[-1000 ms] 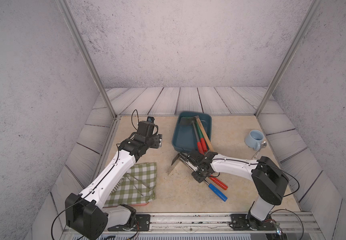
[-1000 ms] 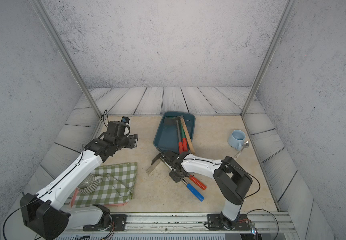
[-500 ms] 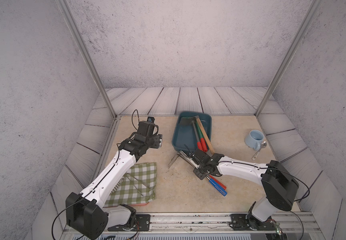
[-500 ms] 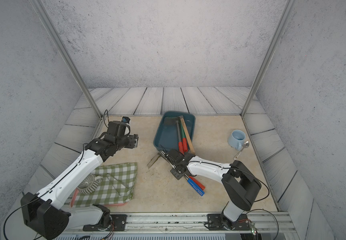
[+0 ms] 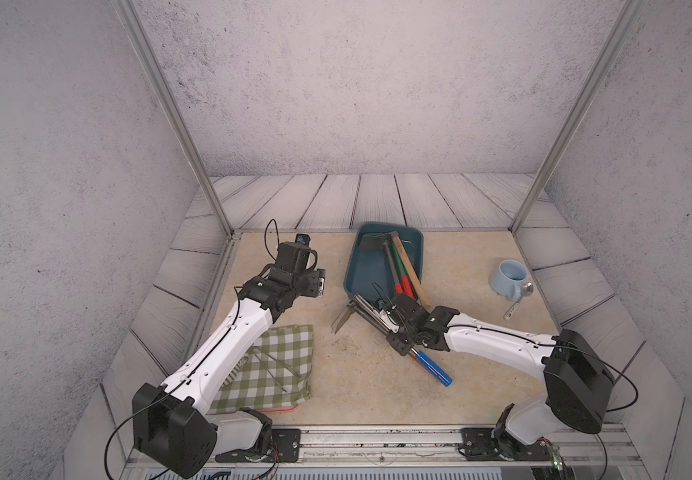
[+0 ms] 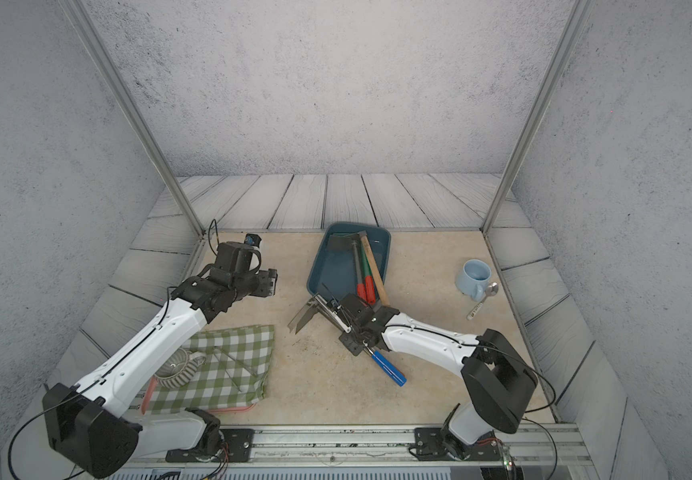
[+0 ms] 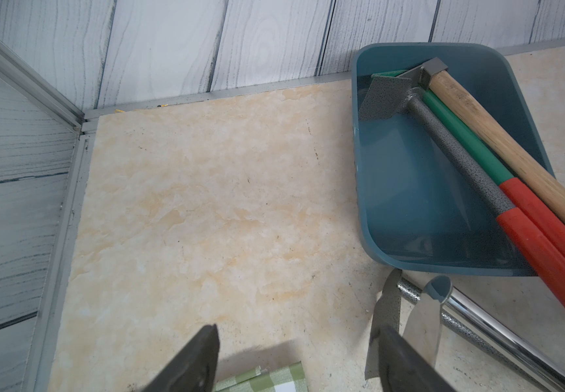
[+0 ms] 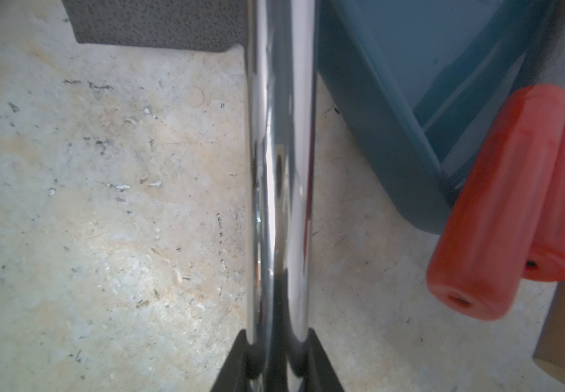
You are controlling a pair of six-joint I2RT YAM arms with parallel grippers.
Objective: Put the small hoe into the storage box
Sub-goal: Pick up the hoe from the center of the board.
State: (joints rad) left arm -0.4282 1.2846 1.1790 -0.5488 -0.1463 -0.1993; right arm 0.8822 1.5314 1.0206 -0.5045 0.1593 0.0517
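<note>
The small hoe has a chrome shaft [image 8: 281,169], a blue handle [image 5: 431,368] and lies slantwise just in front of the storage box [image 5: 350,266]. My right gripper [image 5: 384,322] is shut on its shaft, as the right wrist view shows [image 8: 277,336]. A grey speckled blade [image 5: 342,320] of a second tool sits at the hoe's far end; its shaft is mostly hidden under the chrome one. The teal storage box [image 6: 315,266] holds several long tools. My left gripper [image 5: 321,286] hovers open and empty to the left of the box [image 7: 296,331].
Red handles [image 5: 404,286] and a wooden handle [image 5: 413,274] stick out over the box's near rim, close to my right gripper. A light blue mug [image 5: 508,278] and a spoon [image 5: 519,299] stand at the right. A green checked cloth [image 5: 273,370] and a ribbed grey cup [image 6: 180,368] lie under the left arm.
The right arm's elbow has swung right while the gripper kept hold of the chrome shaft. The blue handle has shifted slightly towards the box and now covers the red handle beside it. The left arm is still.
</note>
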